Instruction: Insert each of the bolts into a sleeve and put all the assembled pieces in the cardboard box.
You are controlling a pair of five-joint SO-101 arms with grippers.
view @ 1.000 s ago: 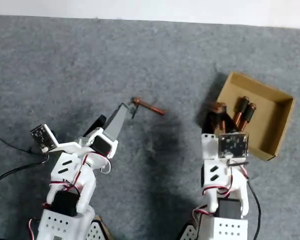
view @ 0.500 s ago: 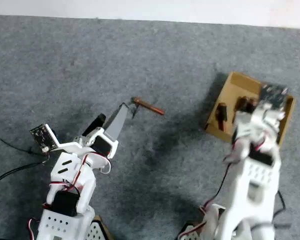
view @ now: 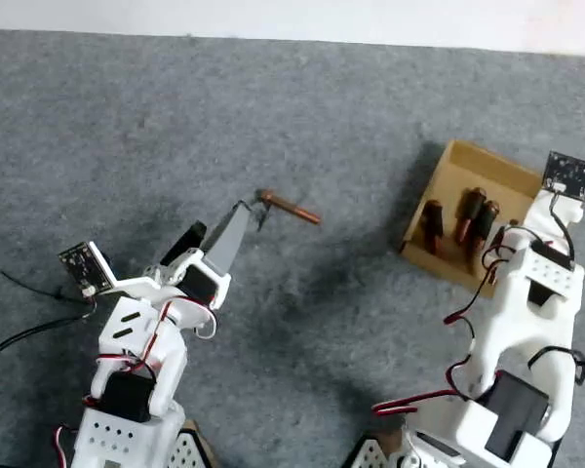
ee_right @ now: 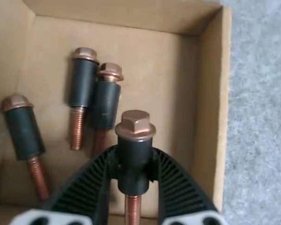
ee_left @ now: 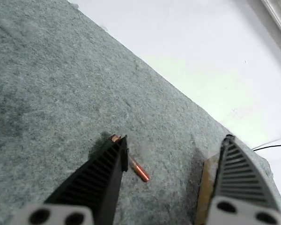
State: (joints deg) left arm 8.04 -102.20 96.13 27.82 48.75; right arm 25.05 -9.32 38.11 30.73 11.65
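Observation:
A bare copper bolt [view: 288, 208] lies on the grey mat, just beyond my left gripper [view: 222, 219], which stands open and empty. In the left wrist view the bolt [ee_left: 136, 169] lies close by one of the fingers [ee_left: 103, 176] of the left gripper [ee_left: 176, 138]. The cardboard box [view: 526, 195] sits at the right and holds three bolts in black sleeves [view: 465, 216]. My right arm [view: 536, 278] leans over its near right side. Over the box floor [ee_right: 168, 84], my right gripper [ee_right: 133, 157] is shut on a sleeved bolt [ee_right: 133, 140], head up, beside the three lying pieces [ee_right: 82, 84].
The grey mat [view: 175, 117] runs to a white strip at the far edge. The box's wall [ee_right: 210, 112] stands close beside the held piece. From the left wrist, the box's edge [ee_left: 207, 185] shows past the bolt.
My right arm has swung from in front of the box's left corner to its near right side, with the sleeved bolt now over the box floor. The left arm and loose bolt have not moved.

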